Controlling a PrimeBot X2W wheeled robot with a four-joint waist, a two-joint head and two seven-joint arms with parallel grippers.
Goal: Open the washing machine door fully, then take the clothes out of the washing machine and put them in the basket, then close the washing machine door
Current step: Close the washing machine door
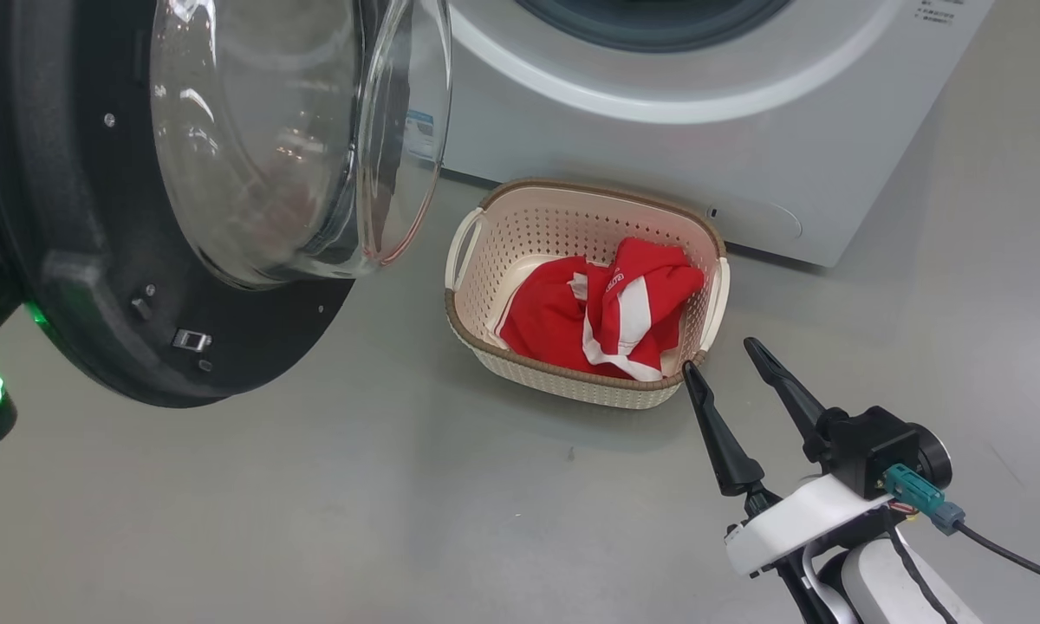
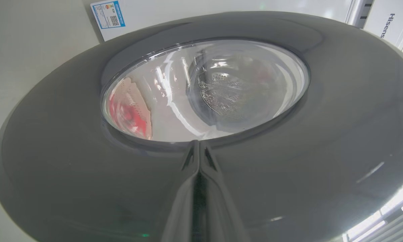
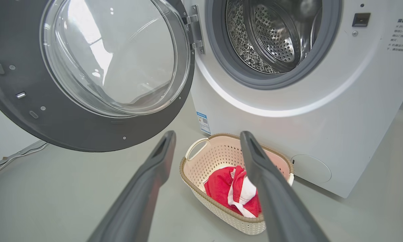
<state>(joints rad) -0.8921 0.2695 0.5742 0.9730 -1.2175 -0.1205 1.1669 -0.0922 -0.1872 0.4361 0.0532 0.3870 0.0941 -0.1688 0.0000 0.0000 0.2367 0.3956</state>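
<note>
Smooth grey floor (image 1: 312,520) covers most of the head view, and the washing machine (image 1: 659,147) stands at 12 o'clock, white and wide. The washing machine door (image 1: 78,260) is swung far out on its hinge and hangs at 10 o'clock, with its glass bowl facing the camera. The basket (image 1: 520,234) sits on the floor near the middle, just in front of the machine. The clothes (image 1: 607,312) lie inside it as a crumpled red heap with white stripes.

The right gripper (image 1: 719,355) is at 4 o'clock with its two fingers spread wide. It holds nothing and points toward the near corner of the basket, close to the rim but apart from it. The left gripper (image 2: 198,148) has its fingers pressed together and grips nothing. Its tip is at the glossy outer face of the door, just below the glass; I cannot tell if it touches.

In the right wrist view the part of the drum (image 3: 272,43) that shows is bare steel, without red fabric. I judge that opening and unloading are done, although the bottom of the drum is hidden. What is left is closing the door, and the left gripper seems placed for that push.
</note>
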